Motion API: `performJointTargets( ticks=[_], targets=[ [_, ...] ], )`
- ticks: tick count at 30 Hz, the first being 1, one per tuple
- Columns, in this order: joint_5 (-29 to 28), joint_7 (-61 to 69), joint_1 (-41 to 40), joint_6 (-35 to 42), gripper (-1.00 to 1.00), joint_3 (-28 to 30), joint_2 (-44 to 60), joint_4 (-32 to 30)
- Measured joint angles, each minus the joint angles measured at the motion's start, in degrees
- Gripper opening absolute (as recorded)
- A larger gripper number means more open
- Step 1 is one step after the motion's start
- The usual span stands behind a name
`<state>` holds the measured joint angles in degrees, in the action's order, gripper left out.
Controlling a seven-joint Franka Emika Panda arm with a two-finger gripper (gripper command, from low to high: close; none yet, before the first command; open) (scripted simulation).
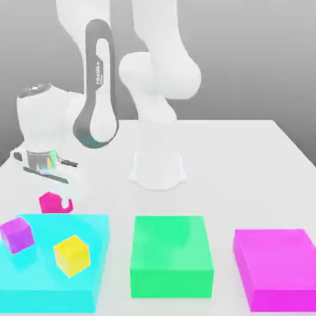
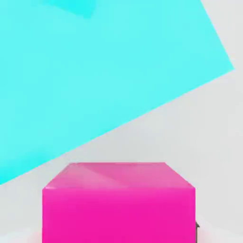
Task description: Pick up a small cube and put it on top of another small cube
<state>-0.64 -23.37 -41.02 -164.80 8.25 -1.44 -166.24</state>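
- And here's the tool (image 1: pixel 58 199), clamped on the small hot-pink cube (image 1: pixel 50 202), right between its tips!
- Just beside the tool, on its nearer side in the exterior view, is the large flat cyan block (image 1: pixel 43 284).
- On that block, nearer the camera than the tool, sits the small bright-yellow cube (image 1: pixel 72 255), with a small purple cube (image 1: pixel 17 235) toward the exterior view's left.
- Off to the tool's exterior-view right: a flat green block (image 1: pixel 170 247), then a flat magenta one (image 1: pixel 281 259), on the pale desk (image 1: pixel 222 166).

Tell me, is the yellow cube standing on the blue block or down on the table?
On the block: the yellow cube has the blue block's top showing around it.
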Motion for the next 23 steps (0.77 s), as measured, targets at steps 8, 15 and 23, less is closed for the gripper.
performJointTargets(
  ticks=[8, 15, 23],
  targets=[
    [-0.35, -19.08, 2.75, 13.29, -1.00, -2.81, -1.40, 11.91],
    [0.53, -36.57, 5.85, 24.95, -1.00, -4.75, -1.35, 23.62],
    [1.44, -38.74, 6.49, 17.75, 1.00, -4.58, 6.11, 23.88]
  ],
)
